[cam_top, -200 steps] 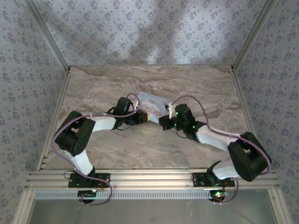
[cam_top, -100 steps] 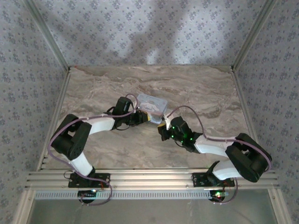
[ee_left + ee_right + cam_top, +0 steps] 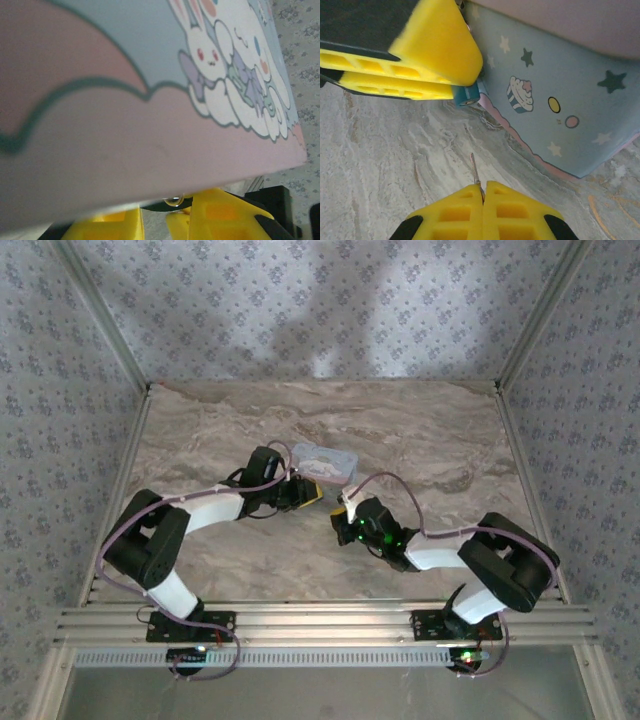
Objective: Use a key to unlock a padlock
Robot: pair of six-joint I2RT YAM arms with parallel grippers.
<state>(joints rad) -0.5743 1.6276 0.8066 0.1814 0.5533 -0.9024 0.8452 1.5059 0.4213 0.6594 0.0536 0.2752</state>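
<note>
Marble table (image 3: pixel 200 430): elbows out; left pincer (image 3: pixel 307 494) grips padlock (image 3: pixel 466 94), right pincer (image 3: pixel 482 192) key (image 3: pixel 475 171).

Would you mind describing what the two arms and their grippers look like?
Both the left arm and right arm have white links joined by bulky black joints, with a lilac cable looping along each. Small green lights glow on the right arm's wrist. The left gripper and right gripper carry bright yellow fingers moulded with rectangular pockets.
</note>
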